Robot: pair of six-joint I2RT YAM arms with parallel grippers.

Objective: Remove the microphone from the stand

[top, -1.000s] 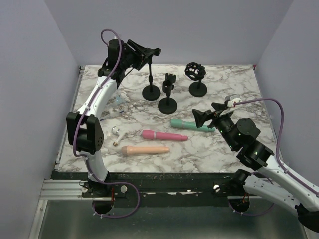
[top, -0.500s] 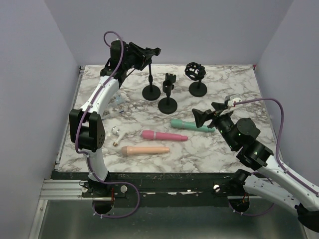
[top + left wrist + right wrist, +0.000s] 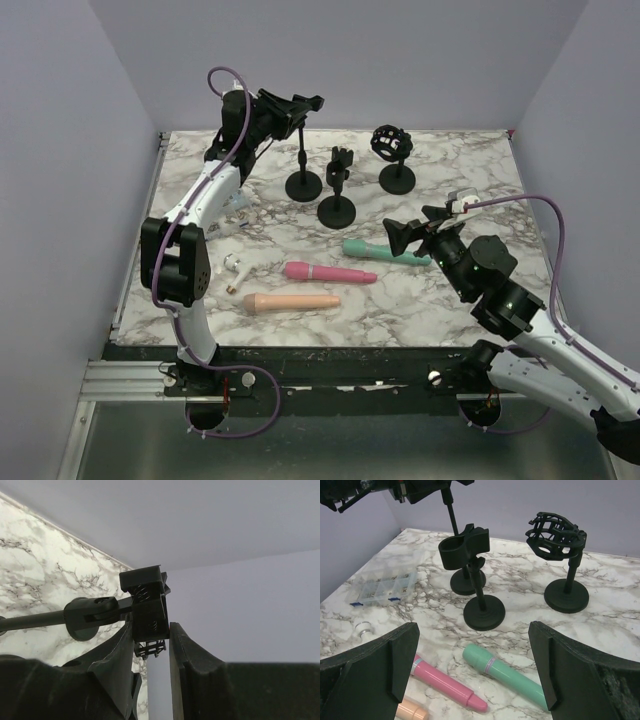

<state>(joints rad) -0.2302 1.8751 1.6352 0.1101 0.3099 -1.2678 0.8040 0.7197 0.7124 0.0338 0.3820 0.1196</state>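
Left gripper [image 3: 151,632] has just pinched the clip [image 3: 146,597] on the stand [image 3: 303,165] near the table's [image 3: 470,160] far edge, just left of the middle.
The jaws have narrowed and now clamp the clip. It holds no microphone. Pink mic [image 3: 330,272], peach mic [image 3: 293,301] and teal mic [image 3: 385,252] lie mid-table toward the near edge. Right gripper [image 3: 472,630] gapes wide, empty. Probably the release squeeze.

In the left wrist view the stand pole [image 3: 30,621] runs off at 9 o'clock and the clamp [image 3: 147,607] hides its lower end between the fingers of the left gripper [image 3: 151,630]; the right wrist view cuts the peach microphone [image 3: 412,712] at 7 o'clock
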